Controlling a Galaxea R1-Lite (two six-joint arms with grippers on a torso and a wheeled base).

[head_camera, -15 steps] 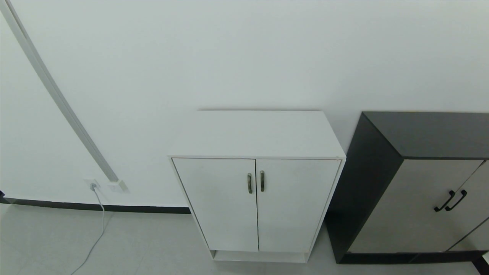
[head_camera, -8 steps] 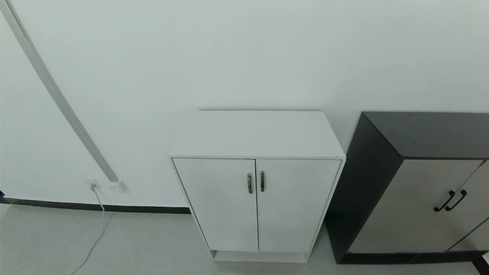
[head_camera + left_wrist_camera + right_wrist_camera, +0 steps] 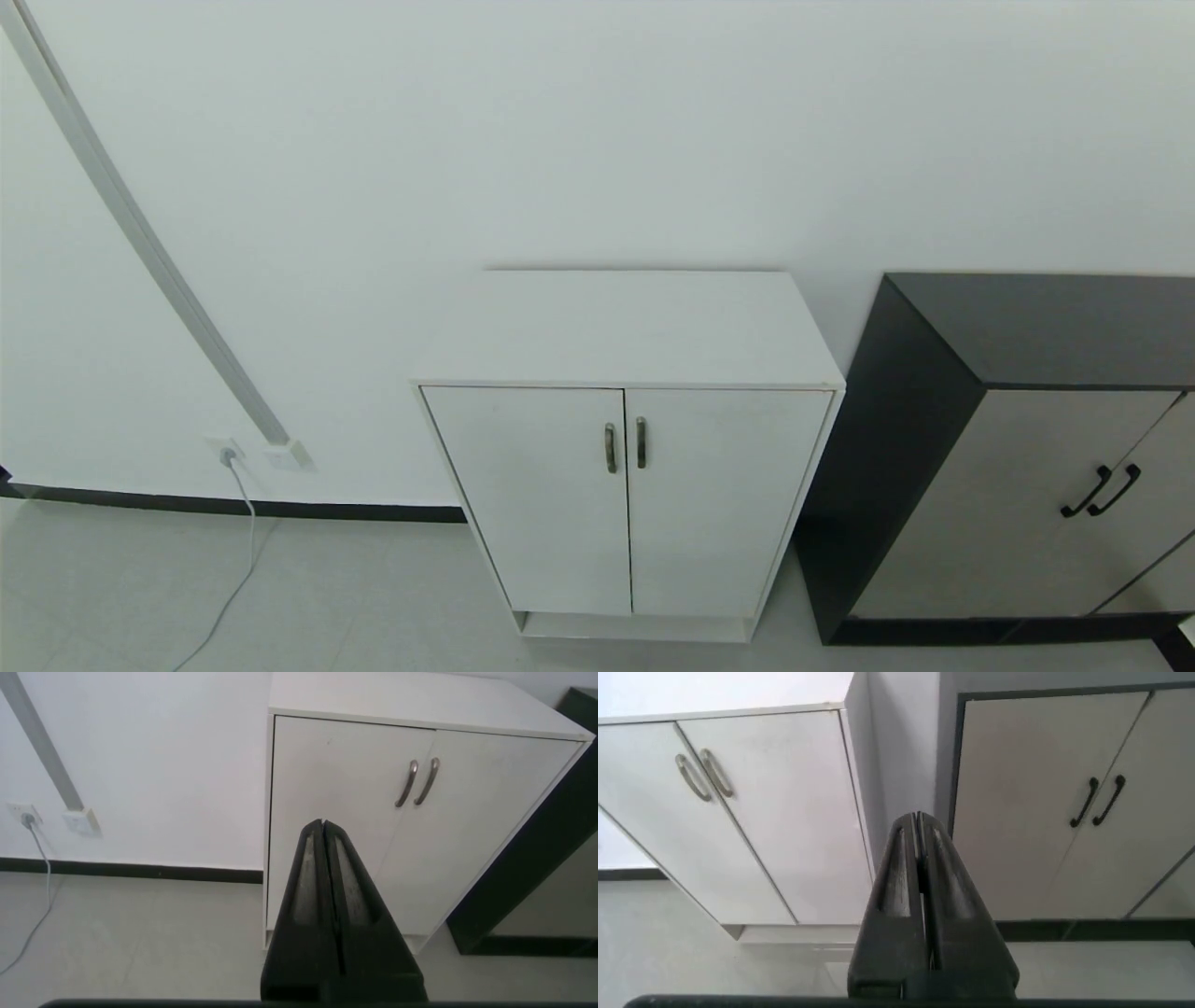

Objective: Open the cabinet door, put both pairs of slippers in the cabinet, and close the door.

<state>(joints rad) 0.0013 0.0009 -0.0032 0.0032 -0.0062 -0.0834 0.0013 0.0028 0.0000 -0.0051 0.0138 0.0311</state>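
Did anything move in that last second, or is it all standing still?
Nothing visibly changed. The white cabinet has both doors shut just as before, and the black cabinet stands on its right in the same place.

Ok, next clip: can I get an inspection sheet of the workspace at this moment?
Surface: pale floor.
Job's things: white cabinet, both doors shut, handles side by side at the middle.
Clutter: nothing seen.
Grippers: left gripper shut, empty, facing the white cabinet; right gripper shut, empty.
Cables: grey cable runs from the socket down to the floor, left of the white cabinet.
Surroundings: black cabinet on the right, doors shut; wall; slanted trunking.
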